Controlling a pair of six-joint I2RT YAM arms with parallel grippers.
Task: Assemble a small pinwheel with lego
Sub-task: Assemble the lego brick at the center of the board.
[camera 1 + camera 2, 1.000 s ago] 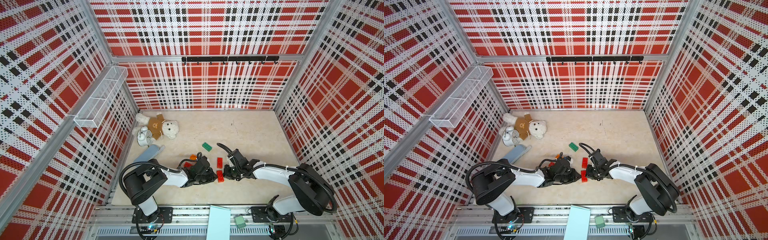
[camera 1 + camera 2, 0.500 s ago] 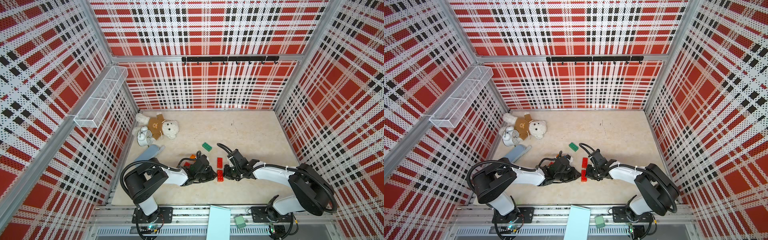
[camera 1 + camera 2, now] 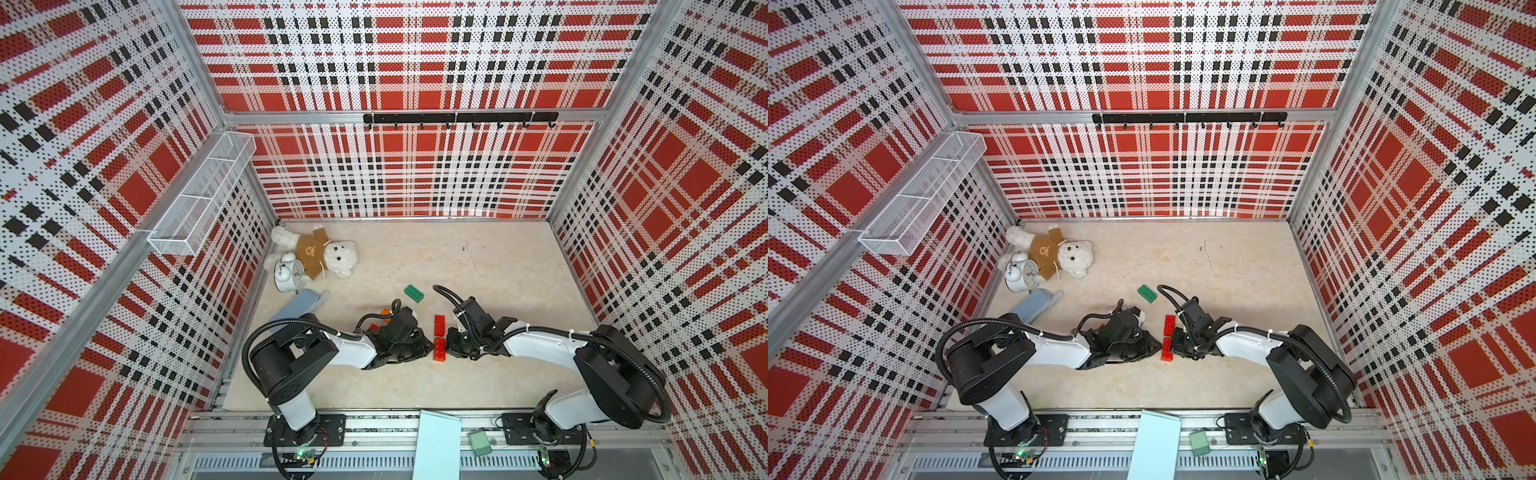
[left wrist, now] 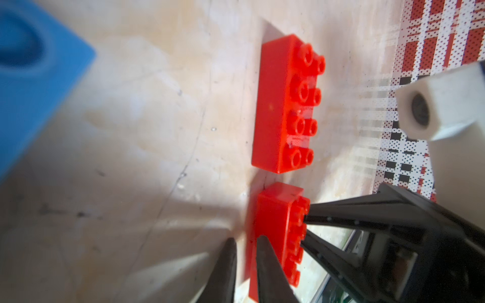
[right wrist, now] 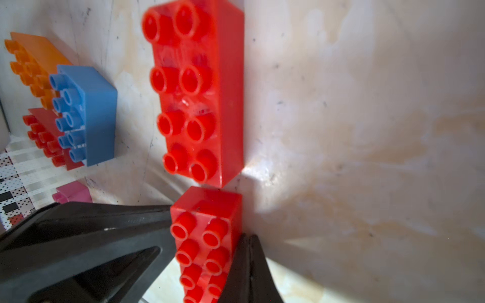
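L gripper (image 4: 246,240) barely parted, empty; R gripper (image 5: 249,238) shut, empty; tips flank near red brick (image 5: 210,207) at long edges, far red brick (image 5: 196,91) just beside its end; bare table (image 5: 367,131) beyond R side

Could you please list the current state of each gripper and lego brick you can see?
near red brick: studs up, flanked by both grippers.
far red brick: studs up, loose, end to end with it.
left gripper: slightly open, empty, against near red brick.
right gripper: shut, empty, against its opposite side.
green brick: loose, apart from the rest.
blue brick: studs up, unattached.
orange brick: studs up, unattached.
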